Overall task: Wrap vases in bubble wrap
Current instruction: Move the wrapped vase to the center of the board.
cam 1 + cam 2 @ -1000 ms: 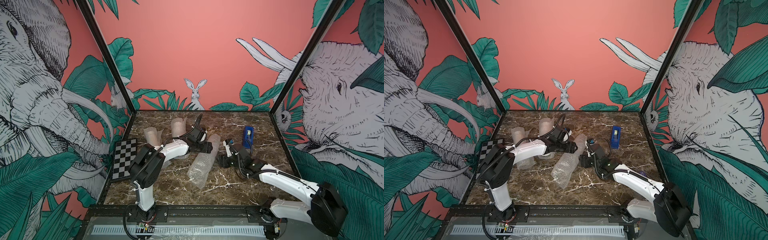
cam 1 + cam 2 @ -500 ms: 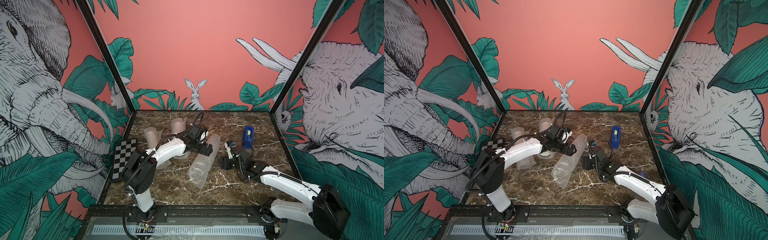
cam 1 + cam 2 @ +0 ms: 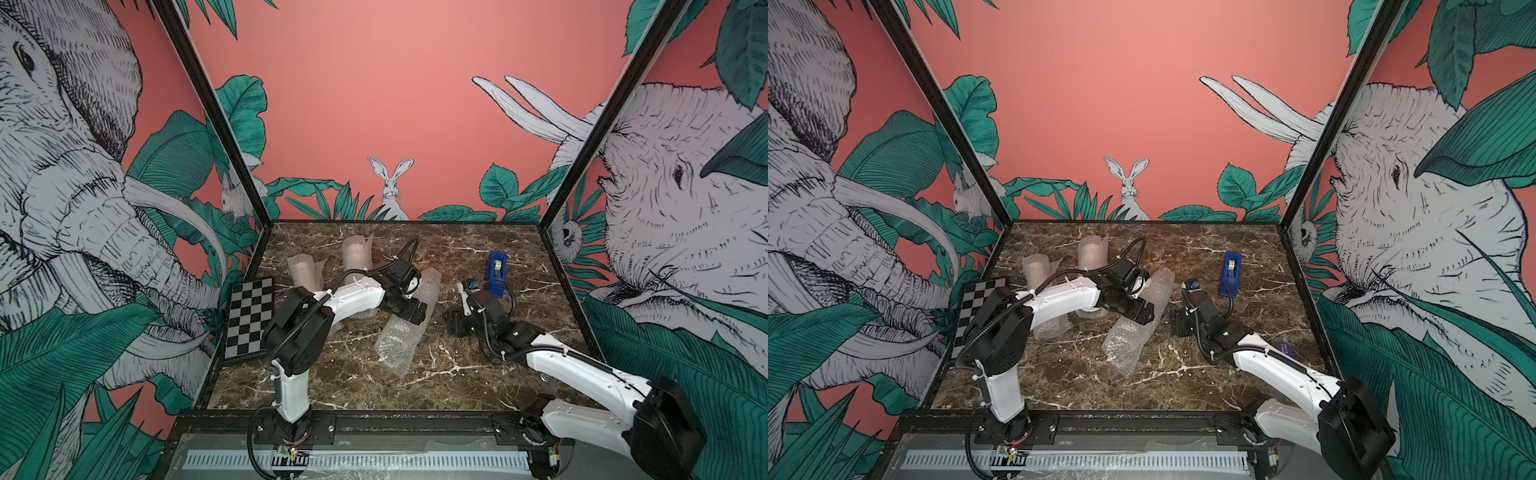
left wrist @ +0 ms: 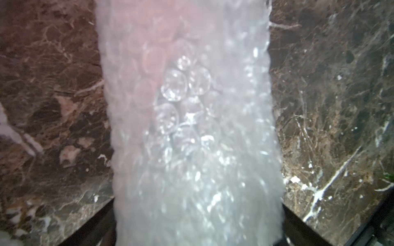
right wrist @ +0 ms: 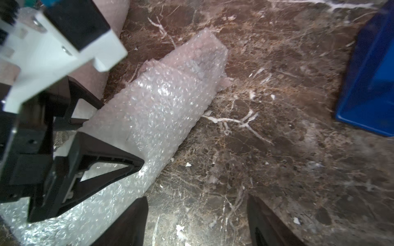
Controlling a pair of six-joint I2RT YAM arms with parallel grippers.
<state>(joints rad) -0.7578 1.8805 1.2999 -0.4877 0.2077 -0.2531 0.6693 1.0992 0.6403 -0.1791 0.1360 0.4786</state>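
Nearest me, a bubble wrap roll (image 3: 395, 345) lies at a slant in the middle of the tabletop (image 3: 457, 386); what it holds I cannot make out. My right gripper (image 5: 197, 198) sits low just beside it, on the right-edge side. Its jaws are well apart with only bare marble between them, and it holds nothing. My left gripper (image 3: 413, 311) is astride the roll's far half, jaws spread wide with the wrap filling the gap; whether they squeeze it I cannot tell. A checkerboard (image 3: 249, 320) sits at the left edge. Farther back, a blue tape dispenser (image 3: 496, 274) stands toward the right edge. Two more rolls lie toward the far left corner.
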